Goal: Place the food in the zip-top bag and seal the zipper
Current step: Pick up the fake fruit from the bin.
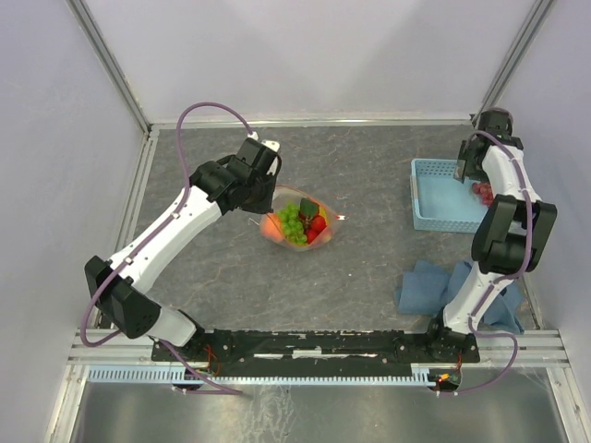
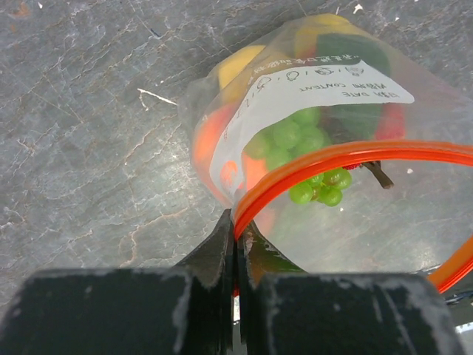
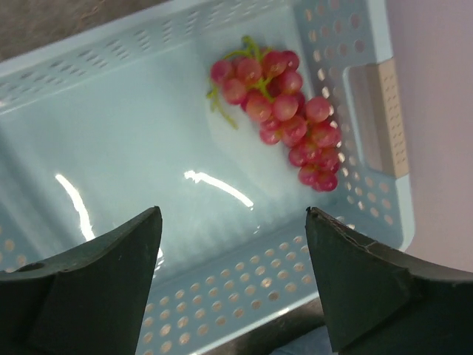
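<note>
The clear zip-top bag [image 1: 297, 221] lies mid-table holding green grapes [image 2: 319, 186], an orange-red peach [image 2: 209, 139], a yellow fruit [image 2: 236, 63] and something red. Its mouth gapes, and the red-orange zipper [image 2: 347, 157] curves in an open arc. My left gripper [image 2: 237, 224] is shut on the zipper's left end, also visible from above as the left gripper [image 1: 271, 196]. My right gripper [image 3: 233, 214] hangs open over the light-blue basket [image 3: 148, 133], apart from a bunch of red-purple grapes [image 3: 284, 118] lying in the basket's corner. The top view shows the right gripper [image 1: 469, 173] beside those grapes [image 1: 482, 191].
The basket [image 1: 434, 214] stands at the right near the wall. A crumpled blue cloth [image 1: 429, 286] lies by the right arm's base. Grey stone-patterned tabletop [image 1: 369, 166] surrounds the bag, bounded by white walls.
</note>
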Controlling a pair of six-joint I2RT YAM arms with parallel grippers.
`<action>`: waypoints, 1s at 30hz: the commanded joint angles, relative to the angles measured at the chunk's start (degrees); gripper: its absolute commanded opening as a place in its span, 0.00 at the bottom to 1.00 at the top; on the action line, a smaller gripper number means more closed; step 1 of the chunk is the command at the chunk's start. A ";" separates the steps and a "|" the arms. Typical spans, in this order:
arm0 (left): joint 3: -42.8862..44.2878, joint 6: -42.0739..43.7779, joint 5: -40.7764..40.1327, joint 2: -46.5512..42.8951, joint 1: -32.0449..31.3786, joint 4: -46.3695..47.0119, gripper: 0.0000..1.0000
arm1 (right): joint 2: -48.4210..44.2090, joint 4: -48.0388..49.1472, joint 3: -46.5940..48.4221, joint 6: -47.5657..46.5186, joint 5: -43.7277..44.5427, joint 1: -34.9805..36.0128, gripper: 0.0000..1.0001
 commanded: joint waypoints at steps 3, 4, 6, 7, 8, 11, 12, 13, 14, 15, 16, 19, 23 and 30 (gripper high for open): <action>2.98 1.34 -3.97 1.21 0.28 -1.16 0.03 | 9.21 -4.57 13.16 -4.48 1.10 -1.99 0.88; 3.07 1.27 -4.21 1.45 0.23 -1.47 0.03 | 11.16 -6.60 15.36 -5.28 2.86 -1.98 0.88; 3.14 1.38 -4.59 2.00 0.27 -1.88 0.03 | 14.33 -9.52 18.96 -6.79 6.06 -1.97 0.89; 3.29 1.48 -4.61 2.38 0.28 -2.09 0.03 | 15.67 -10.04 20.17 -7.48 7.27 -1.96 0.89; 3.68 1.69 -4.67 2.86 0.28 -2.55 0.03 | 16.74 -10.62 21.34 -8.34 7.97 -1.95 0.89; 5.18 2.05 -4.56 4.43 0.27 -3.35 0.03 | 20.16 -12.86 24.70 -11.19 10.66 -1.67 0.88; 5.49 2.02 -4.59 4.69 0.28 -3.35 0.03 | 21.46 -13.19 25.32 -12.94 12.16 -1.51 0.88; 5.70 2.01 -4.53 4.81 0.28 -3.30 0.03 | 22.49 -13.45 25.79 -14.16 13.53 -1.28 0.89; 5.90 1.99 -4.37 4.80 0.28 -3.34 0.03 | 23.49 -13.87 26.63 -15.00 15.10 -1.21 0.89; 6.03 1.94 -4.25 4.83 0.25 -3.20 0.03 | 24.78 -14.65 27.70 -15.49 16.26 -1.10 0.89; 6.15 1.94 -4.21 4.88 0.25 -3.11 0.03 | 25.92 -15.33 28.85 -15.87 17.35 -1.01 0.89; 6.32 2.32 -4.48 5.28 0.28 -3.26 0.03 | 28.44 -15.62 30.59 -17.19 18.52 -0.90 0.89; 6.34 2.35 -4.57 5.84 0.23 -3.34 0.03 | 30.34 -14.86 30.11 -19.02 18.08 -0.81 0.87; 6.43 2.52 -4.64 6.42 0.27 -3.30 0.03 | 33.32 -16.03 31.10 -18.86 13.90 -0.82 0.81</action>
